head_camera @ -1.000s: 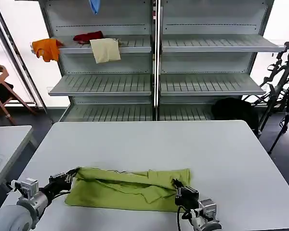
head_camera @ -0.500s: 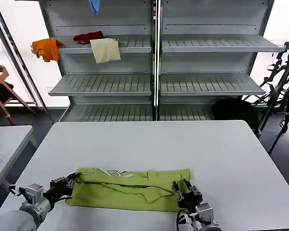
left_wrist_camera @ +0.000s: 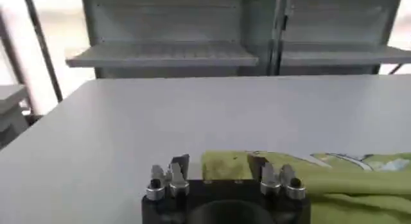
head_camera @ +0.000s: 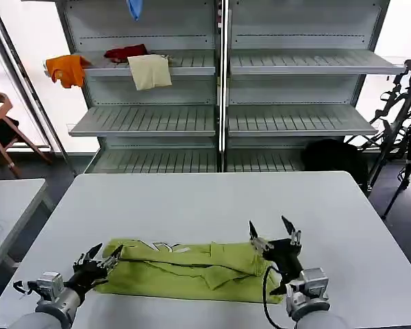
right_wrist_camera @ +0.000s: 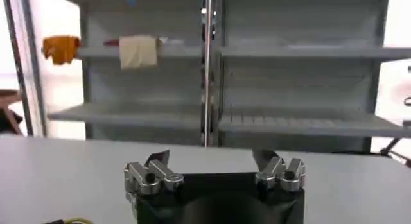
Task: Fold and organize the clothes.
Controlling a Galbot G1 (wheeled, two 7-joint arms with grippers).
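The lime-green T-shirt (head_camera: 185, 269) lay folded into a long band across the near part of the white tabletop (head_camera: 212, 205), a strip of its print showing along the far edge. The left end effector (head_camera: 98, 259) sat at the shirt's left end, fingers spread and gripping nothing. The right end effector (head_camera: 272, 240) hung above the shirt's right end, wide open and empty.

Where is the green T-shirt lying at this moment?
In the head view, the T-shirt lies folded on the table's near edge, between the left gripper and the right gripper.
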